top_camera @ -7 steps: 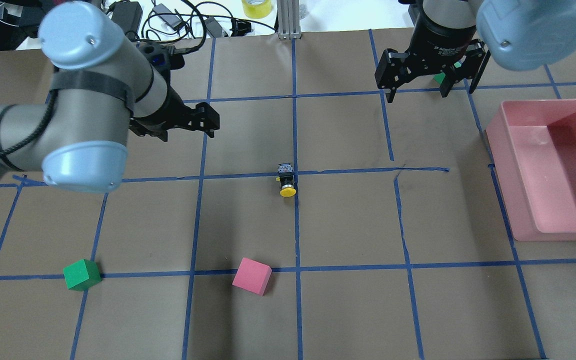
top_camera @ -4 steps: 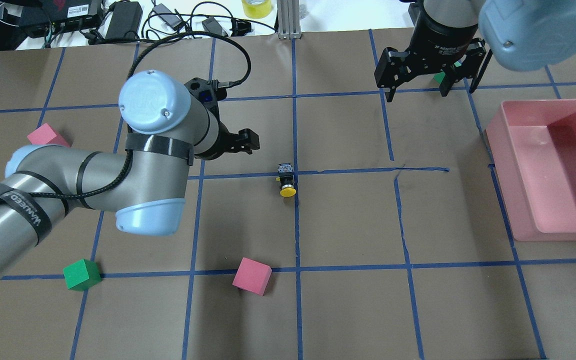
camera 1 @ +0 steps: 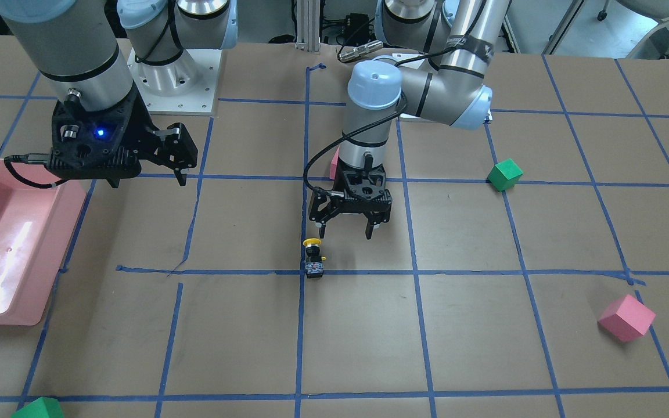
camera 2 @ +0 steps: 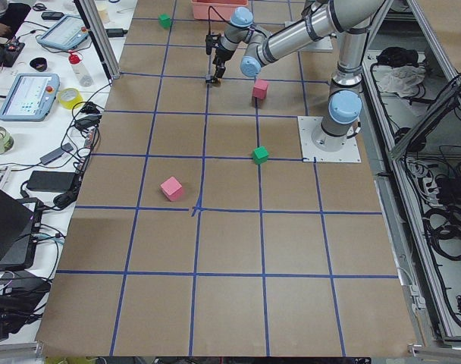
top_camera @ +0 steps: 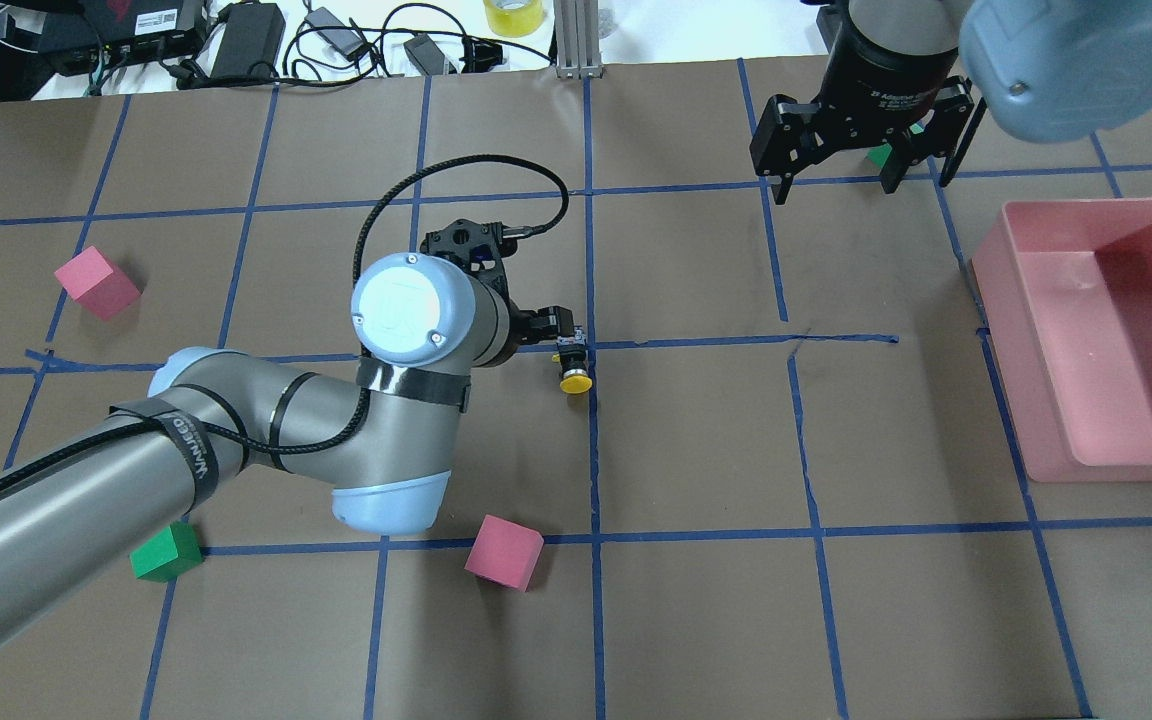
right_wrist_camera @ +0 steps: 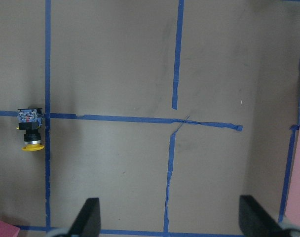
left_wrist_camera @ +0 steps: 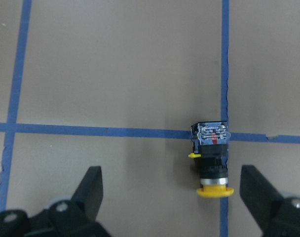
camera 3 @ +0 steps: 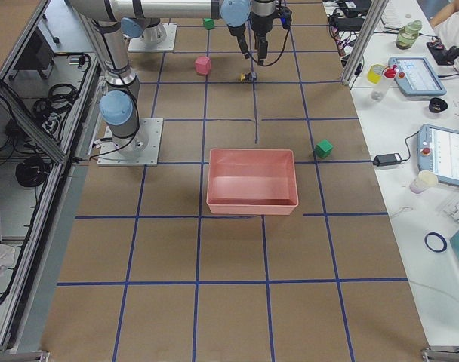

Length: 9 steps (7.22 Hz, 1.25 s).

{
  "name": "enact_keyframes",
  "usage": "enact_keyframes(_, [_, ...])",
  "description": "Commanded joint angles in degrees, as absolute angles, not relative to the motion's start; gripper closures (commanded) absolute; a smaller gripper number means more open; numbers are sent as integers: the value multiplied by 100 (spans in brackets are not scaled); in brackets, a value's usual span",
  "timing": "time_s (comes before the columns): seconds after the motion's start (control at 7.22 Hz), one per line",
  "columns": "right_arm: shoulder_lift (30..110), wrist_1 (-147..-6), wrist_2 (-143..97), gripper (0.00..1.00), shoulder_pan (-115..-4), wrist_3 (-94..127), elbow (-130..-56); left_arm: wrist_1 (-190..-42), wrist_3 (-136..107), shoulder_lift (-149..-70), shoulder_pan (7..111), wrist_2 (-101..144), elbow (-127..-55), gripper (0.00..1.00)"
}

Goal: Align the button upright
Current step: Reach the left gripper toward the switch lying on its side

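The button (top_camera: 572,362) lies on its side on a blue tape line near the table's middle. Its yellow cap points toward the robot and its silvery-blue base points away. It also shows in the front view (camera 1: 313,258), the left wrist view (left_wrist_camera: 211,158) and the right wrist view (right_wrist_camera: 30,129). My left gripper (camera 1: 344,232) is open and empty. It hangs above the table just beside the button; in the left wrist view the button lies between the fingers (left_wrist_camera: 93,187), nearer the right one. My right gripper (top_camera: 856,185) is open and empty, far back on the right.
A pink bin (top_camera: 996,270) stands at the right edge. Pink cubes (top_camera: 503,552) (top_camera: 96,282) and a green cube (top_camera: 164,552) lie on the left half. Another green cube (top_camera: 878,155) sits behind the right gripper. Cables lie along the far edge.
My left arm has swung right and toward the table's middle, bringing its open gripper next to the button. The button and the right arm have not moved.
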<state>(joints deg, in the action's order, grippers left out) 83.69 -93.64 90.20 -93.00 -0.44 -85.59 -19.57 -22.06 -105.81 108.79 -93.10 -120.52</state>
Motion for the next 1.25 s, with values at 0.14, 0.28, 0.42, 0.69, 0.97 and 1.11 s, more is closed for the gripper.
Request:
enact_keyframes(0.14, [8367, -9378, 8982, 0, -9299, -44, -8569, -602, -2942, -11379, 11241, -9501, -12067, 0])
enact_keyframes(0.28, [8367, -9387, 8982, 0, -9299, -44, -8578, -563, -2953, -11591, 11346, -9518, -12067, 1])
enact_keyframes(0.42, [8376, -9369, 9000, 0, -9290, -44, -8578, -423, -2971, -11749, 11408, -9519, -12067, 2])
enact_keyframes(0.69, [8446, -9378, 9009, 0, -9290, -44, -8596, -369, -3137, -11873, 11487, -9510, -12067, 2])
enact_keyframes(0.97, [8455, -9404, 9009, 0, -9290, -44, -8596, -387, -3435, -11918, 11540, -9510, -12067, 16])
enact_keyframes(1.11, [8455, -9413, 9009, 0, -9290, -44, -8596, -422, -3497, -11918, 11540, -9484, -12067, 68])
